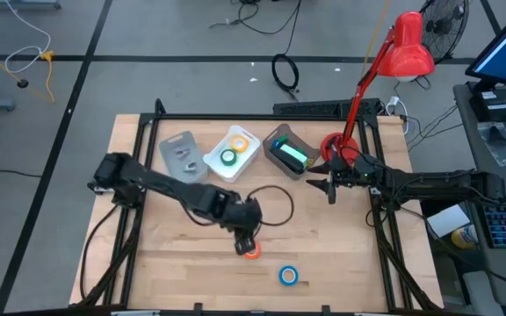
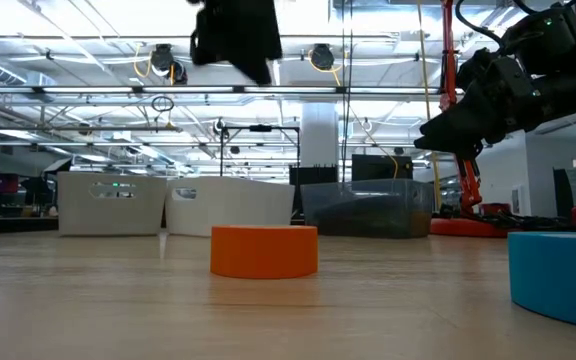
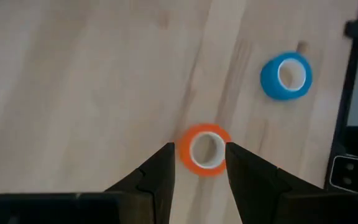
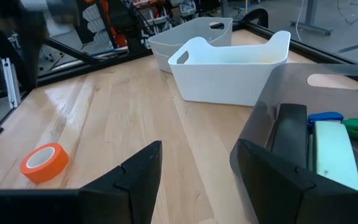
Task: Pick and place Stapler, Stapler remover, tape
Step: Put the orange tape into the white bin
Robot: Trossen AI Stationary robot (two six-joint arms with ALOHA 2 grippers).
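Partly open, the left gripper [image 3: 199, 163] hovers over the orange tape roll [image 3: 204, 149] on the table [image 3: 73, 93], fingers flanking it.

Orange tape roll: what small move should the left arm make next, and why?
Probably lower straight down, then close. The left gripper is open, its fingers on either side of the orange tape roll, which lies flat on the table. In the low view that arm is high above the roll, so no grasp is made yet.
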